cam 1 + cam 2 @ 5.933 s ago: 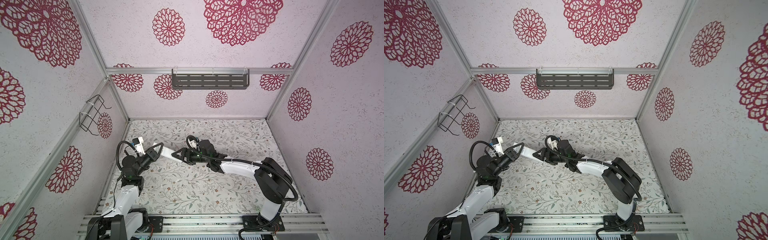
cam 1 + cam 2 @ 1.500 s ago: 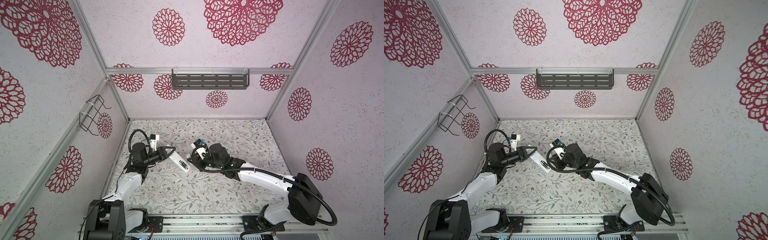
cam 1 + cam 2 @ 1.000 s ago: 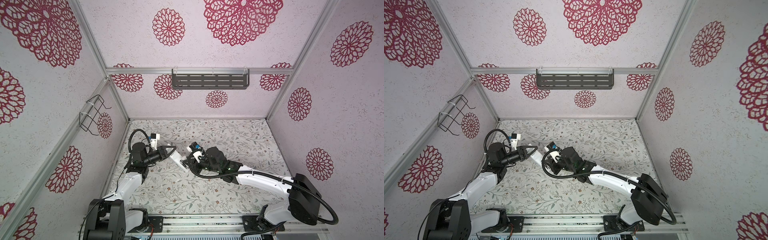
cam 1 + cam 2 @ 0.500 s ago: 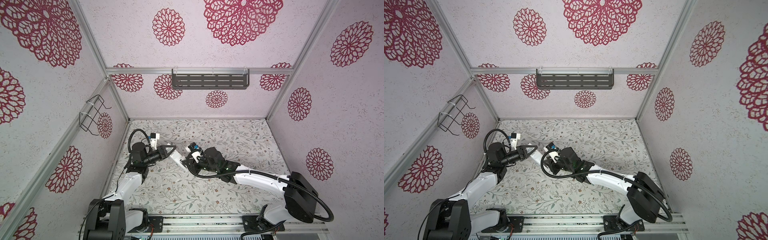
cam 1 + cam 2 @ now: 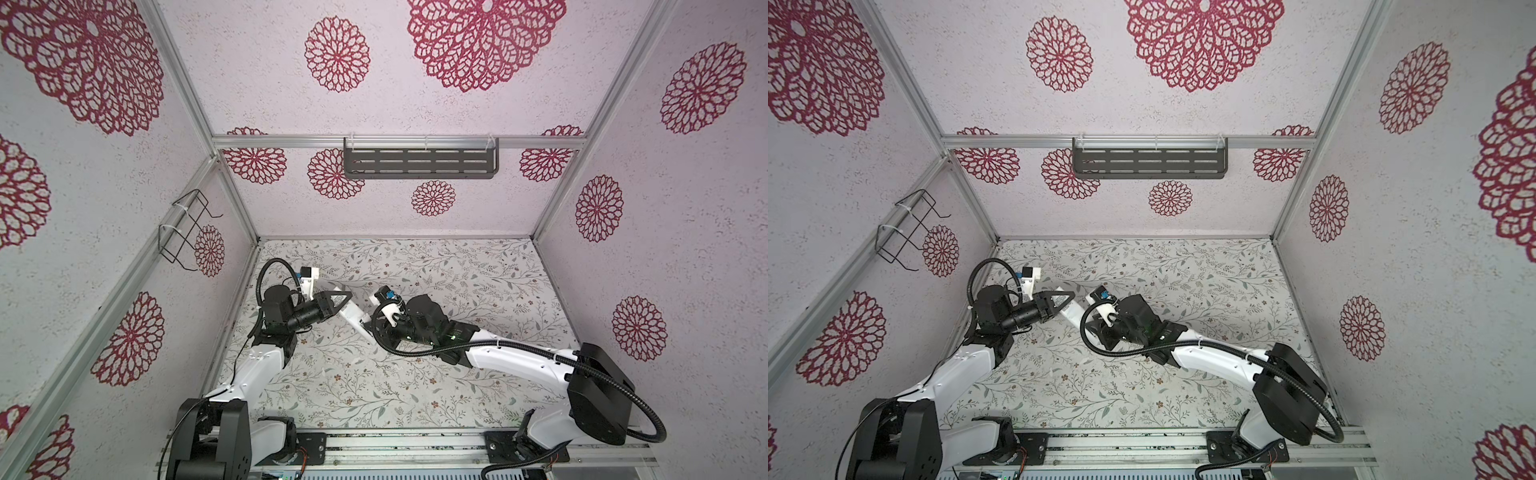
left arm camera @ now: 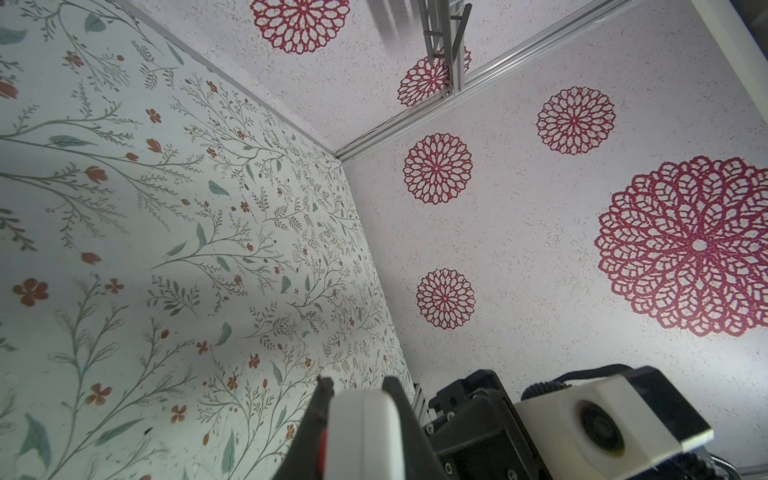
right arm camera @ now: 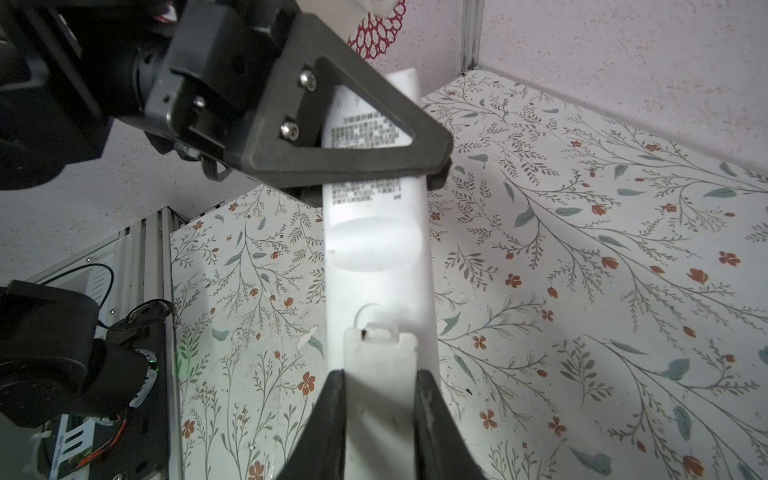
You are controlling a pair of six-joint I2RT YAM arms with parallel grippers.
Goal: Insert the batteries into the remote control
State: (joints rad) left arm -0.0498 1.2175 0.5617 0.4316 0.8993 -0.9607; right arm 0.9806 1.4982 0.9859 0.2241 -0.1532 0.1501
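Observation:
The remote control [image 7: 376,245] is a long white bar held above the floral floor, plain back up, with a printed label and an oval dimple. My left gripper [image 7: 374,170] is shut across its labelled end, also seen in the left wrist view with the remote control [image 6: 365,432] between the tips of the left gripper [image 6: 357,384]. In both top views the remote control [image 5: 353,316] [image 5: 1073,312] slants between the two arms. My right gripper [image 7: 379,376] is shut on a white battery cover [image 7: 380,353] lying on the remote's back. The batteries are out of view.
A grey slotted shelf [image 5: 419,163] hangs on the back wall and a black wire holder [image 5: 185,230] on the left wall. The aluminium base rail [image 5: 415,446] runs along the front. Small white scraps [image 5: 357,358] lie on the floral floor.
My right arm has shut its gripper at the free end of the remote. The left arm has moved the remote to the right and turned it.

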